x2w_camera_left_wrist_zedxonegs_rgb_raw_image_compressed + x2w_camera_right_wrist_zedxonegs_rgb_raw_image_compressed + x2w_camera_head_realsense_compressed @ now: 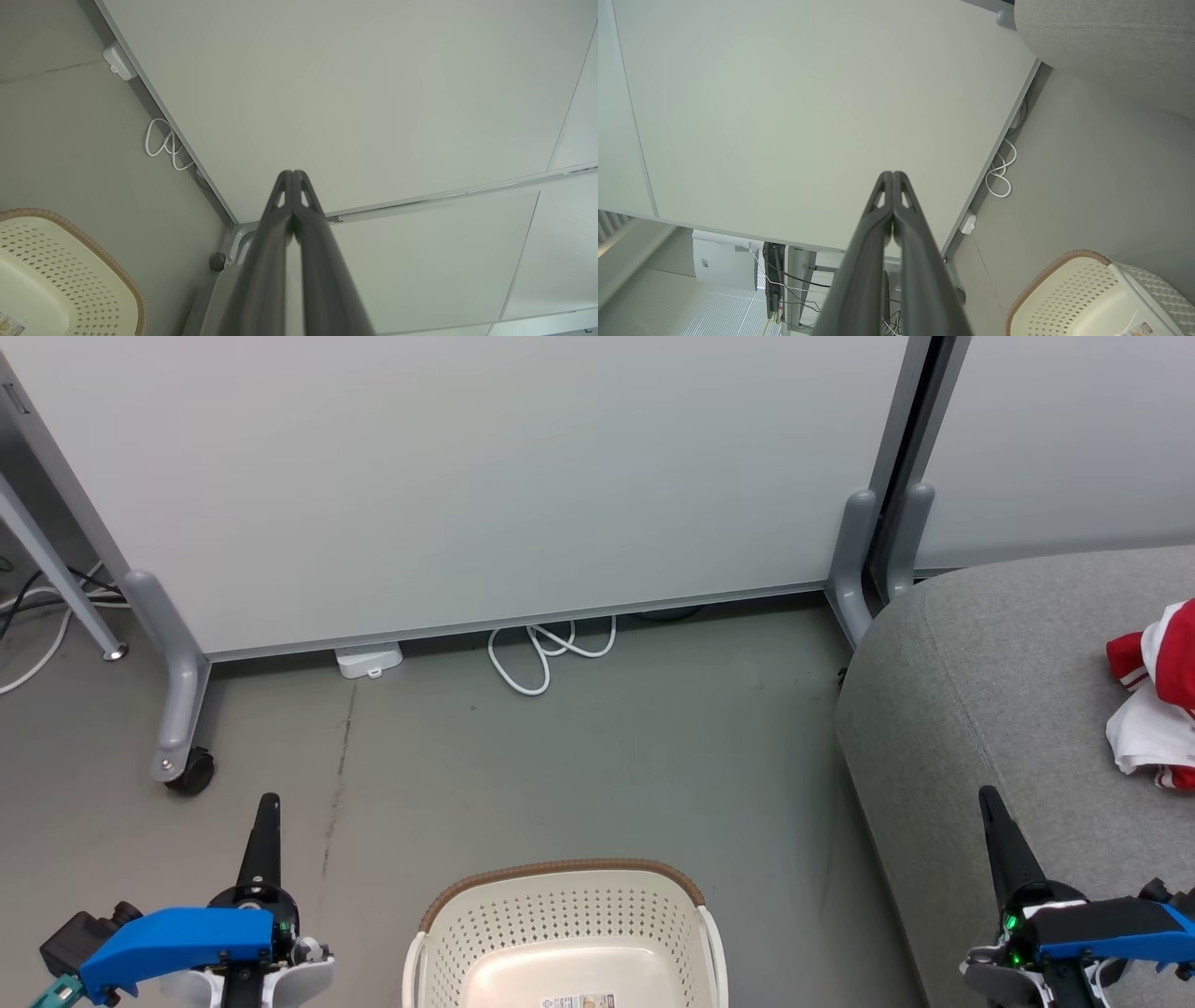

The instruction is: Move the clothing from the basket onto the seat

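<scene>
The clothing (1156, 695) is lying bunched on the seat (980, 691) at the right edge of the frame. The basket (560, 910) is sitting on the floor (597, 756) at bottom centre, well apart from it. The left tool (268, 807), lower left, and the right tool (990, 803), lower right, are pointing upward, fingers pressed together, gripping nothing.

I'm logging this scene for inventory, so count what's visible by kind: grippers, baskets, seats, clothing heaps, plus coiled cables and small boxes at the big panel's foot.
Grippers: 2, left gripper and right gripper, both shut.
Basket: 1.
Seat: 1.
Clothing heap: 1, on the seat.
Coiled white cable: 1.
White box: 1.
Total: 7.
</scene>
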Available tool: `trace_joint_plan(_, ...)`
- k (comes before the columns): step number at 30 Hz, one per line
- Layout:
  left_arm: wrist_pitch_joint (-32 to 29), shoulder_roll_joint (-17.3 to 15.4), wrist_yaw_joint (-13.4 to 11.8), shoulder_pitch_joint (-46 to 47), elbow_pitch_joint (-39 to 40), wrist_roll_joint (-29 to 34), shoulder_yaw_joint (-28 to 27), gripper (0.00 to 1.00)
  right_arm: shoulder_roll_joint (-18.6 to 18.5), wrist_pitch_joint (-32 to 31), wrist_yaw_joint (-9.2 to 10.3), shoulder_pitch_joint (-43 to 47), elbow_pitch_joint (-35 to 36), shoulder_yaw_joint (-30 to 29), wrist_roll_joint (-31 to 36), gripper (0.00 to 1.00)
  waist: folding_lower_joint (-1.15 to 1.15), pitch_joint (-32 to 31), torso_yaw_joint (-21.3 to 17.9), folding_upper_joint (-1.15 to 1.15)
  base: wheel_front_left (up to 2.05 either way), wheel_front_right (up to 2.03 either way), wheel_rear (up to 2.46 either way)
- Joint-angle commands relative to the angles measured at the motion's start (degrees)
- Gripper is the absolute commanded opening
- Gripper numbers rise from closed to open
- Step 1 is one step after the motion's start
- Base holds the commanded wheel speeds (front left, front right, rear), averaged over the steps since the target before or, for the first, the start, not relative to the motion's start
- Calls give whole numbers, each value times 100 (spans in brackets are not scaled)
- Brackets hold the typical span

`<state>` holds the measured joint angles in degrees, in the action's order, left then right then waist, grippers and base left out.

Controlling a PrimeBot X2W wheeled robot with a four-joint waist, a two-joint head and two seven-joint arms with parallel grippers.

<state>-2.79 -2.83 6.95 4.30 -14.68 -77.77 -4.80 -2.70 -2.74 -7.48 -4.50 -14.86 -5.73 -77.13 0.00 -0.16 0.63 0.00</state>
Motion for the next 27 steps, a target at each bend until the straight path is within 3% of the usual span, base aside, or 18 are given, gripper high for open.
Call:
trace_joint_plan(1, -32, -8, 36, 116, 53, -124, -35, 0, -27, -37, -2, -114, 54, -15, -131, 0, 0, 1, -3, 0, 0, 0, 0)
trace_joint_plan(27, -320, -8, 71, 204, 72, -1172, -152, 0, -30, -319, -2, -178, 85, -75, -1231, 0, 0, 25, -47, 0, 0, 0, 0)
